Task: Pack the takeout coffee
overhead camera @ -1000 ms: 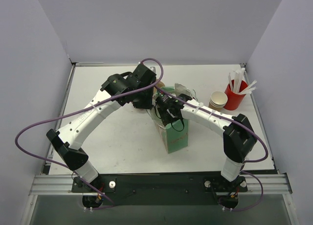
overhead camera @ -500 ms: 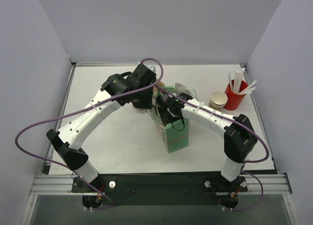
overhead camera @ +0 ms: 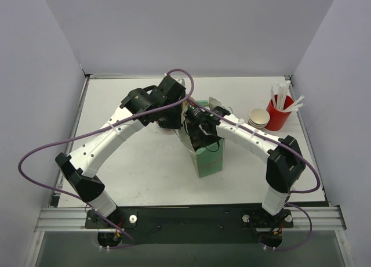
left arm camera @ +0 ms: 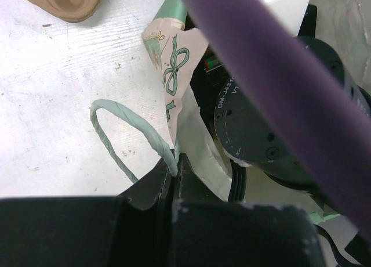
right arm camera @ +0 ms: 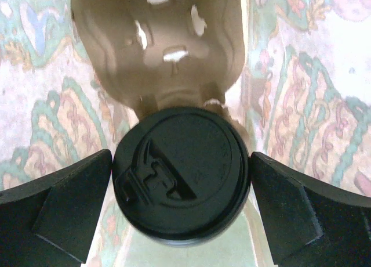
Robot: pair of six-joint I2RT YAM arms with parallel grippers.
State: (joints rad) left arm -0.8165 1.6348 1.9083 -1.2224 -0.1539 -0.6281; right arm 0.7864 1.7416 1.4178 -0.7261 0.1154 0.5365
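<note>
The takeout coffee (right arm camera: pixel 181 174), seen from above by its black lid, stands inside the green patterned paper bag (overhead camera: pixel 207 159). It is just in front of the brown pulp cup carrier (right arm camera: pixel 156 52). My right gripper (right arm camera: pixel 181 203) reaches down into the bag. Its jaws are open wide and its fingertips (right arm camera: pixel 87 191) lie close against both sides of the lid. My left gripper (left arm camera: pixel 174 169) is shut on the bag's twisted green handle (left arm camera: pixel 124 127) at the bag's far left rim, holding the mouth open. The cup's brown body is hidden under the lid.
A stack of brown paper cups (overhead camera: pixel 258 117) and a red cup of white sticks (overhead camera: pixel 278 111) stand at the back right. A brown pulp piece (left arm camera: pixel 61 0) lies on the white table (overhead camera: pixel 116 93) beyond the bag. A purple cable (overhead camera: pixel 58 145) loops over the left arm.
My right wrist has shifted slightly nearer and higher over the bag's mouth, and the bag's top flap has moved a little. The left arm has stayed where it was.
</note>
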